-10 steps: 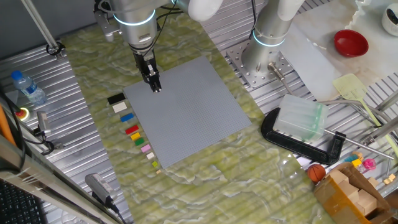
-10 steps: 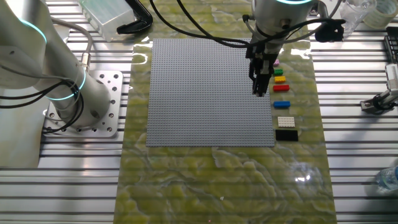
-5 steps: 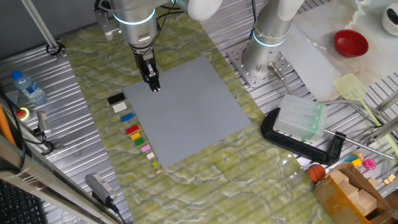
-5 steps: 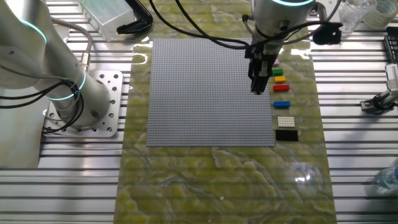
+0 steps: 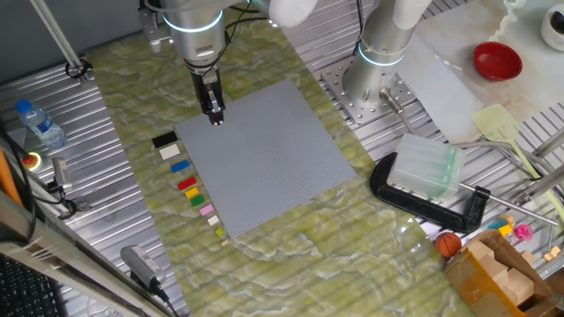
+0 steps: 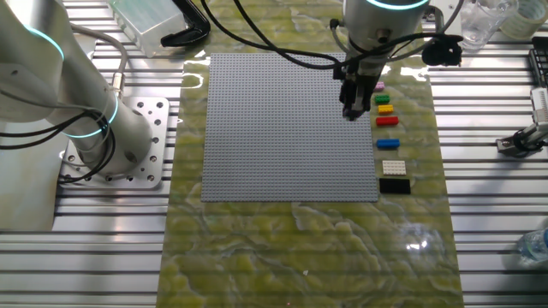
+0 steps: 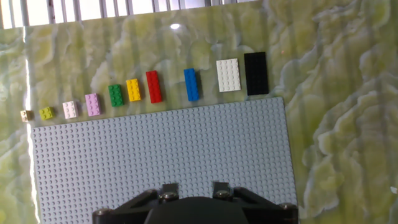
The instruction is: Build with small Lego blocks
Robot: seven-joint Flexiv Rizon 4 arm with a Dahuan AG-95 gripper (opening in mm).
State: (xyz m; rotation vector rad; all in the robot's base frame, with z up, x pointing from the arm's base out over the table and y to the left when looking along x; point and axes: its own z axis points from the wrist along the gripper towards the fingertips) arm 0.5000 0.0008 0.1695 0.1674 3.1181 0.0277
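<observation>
Ten small bricks are counted in the hand view, laid in one row on the table (image 7: 298, 56) just beside the long edge of the grey baseplate (image 7: 161, 149). From one end: one black brick (image 7: 256, 73), one white brick (image 7: 228, 75), one blue brick (image 7: 191, 84), one red brick (image 7: 153, 86), one yellow brick (image 7: 133, 90), one green brick (image 7: 115, 95), one pink brick (image 7: 92, 104), one smaller white brick (image 7: 70, 109), one lime brick (image 7: 46, 112) and one tiny tan brick (image 7: 25, 115). All lie flat, studs up, apart from each other, and none is seated on the baseplate.

One baseplate is seen, with nothing on its studs. One pincer (image 5: 215, 117) hangs over the baseplate's edge on the side of the row, above the plate and not touching any brick; its two fingers are apart, and in the hand view they show at the bottom.

Off the mat, one red bowl (image 5: 498, 60) is seen, its contents not discernible, one clear plastic box (image 5: 425, 167) resting on a black clamp (image 5: 388, 189), and one water bottle (image 5: 40, 123) lying on the ribbed surface.
</observation>
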